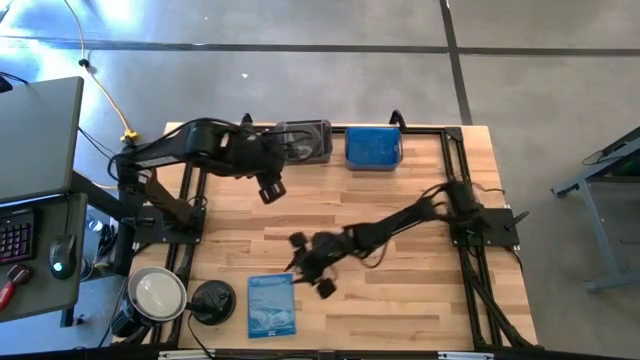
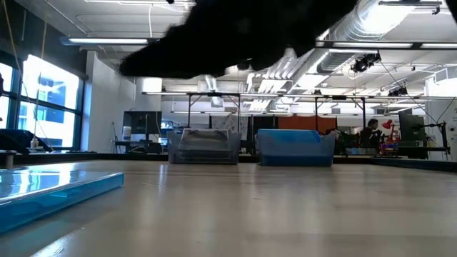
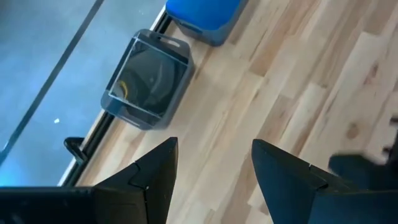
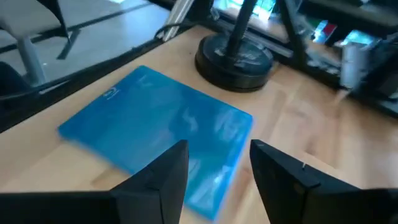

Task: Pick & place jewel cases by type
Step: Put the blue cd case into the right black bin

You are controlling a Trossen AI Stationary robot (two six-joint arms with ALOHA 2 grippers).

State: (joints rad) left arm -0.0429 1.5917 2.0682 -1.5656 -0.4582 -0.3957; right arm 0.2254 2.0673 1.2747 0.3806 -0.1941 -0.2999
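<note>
- Jewel case (image 1: pixel 271 304), blue and printed, lies flat on the wooden table (image 1: pixel 400 310) near its front edge, just beside a round black base (image 1: pixel 212 300).
- Right gripper (image 1: pixel 312 268) hovers above the table close to that blue case, not touching it; in the right wrist view its two dark fingers (image 4: pixel 158 180) stand apart with nothing between them, the case (image 4: pixel 158 127) lying just ahead.
- Left gripper (image 1: pixel 270 189) hangs over the table's back left part, jaws wide and empty, near the smoky tub (image 1: pixel 304 140).
- Smoky tub holds dark cases showing shiny discs; the blue tub (image 1: pixel 374 147) stands just beside it at the back edge.
</note>
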